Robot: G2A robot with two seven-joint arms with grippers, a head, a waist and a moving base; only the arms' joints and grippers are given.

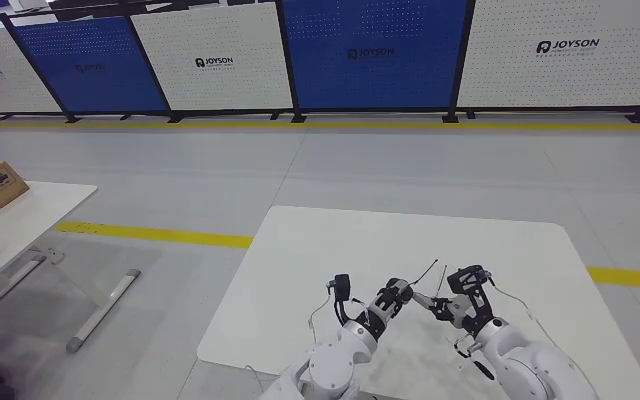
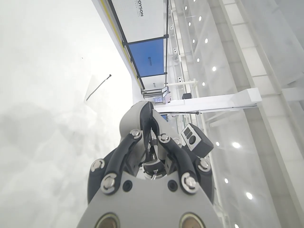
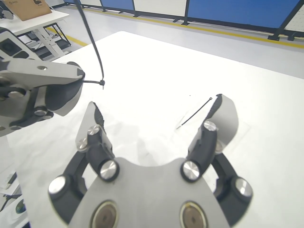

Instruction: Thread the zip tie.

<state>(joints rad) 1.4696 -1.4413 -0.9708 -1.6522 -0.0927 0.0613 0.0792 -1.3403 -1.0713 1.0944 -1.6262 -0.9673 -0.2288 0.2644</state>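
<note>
My left gripper [image 2: 149, 106] is shut on a black zip tie [image 3: 95, 48] close to its head [image 3: 102, 82]. The long strap rises up and away from that head, and a short stub pokes out below it. My right gripper [image 3: 156, 102] hangs open just beside the head, apart from it, with nothing between its fingers. In the top view both grippers, left [image 1: 403, 291] and right [image 1: 440, 305], meet above the near part of the white table [image 1: 330, 260]. A second black zip tie [image 3: 196, 115] lies flat on the table past the right gripper, also seen as the loose zip tie [image 2: 98, 87].
The loose tie rests on a thin clear sheet [image 3: 232, 131]. Another white table [image 1: 40, 215] with a cardboard box [image 3: 26, 4] stands off to the left across the floor. Blue and white panels [image 1: 370, 50] line the back.
</note>
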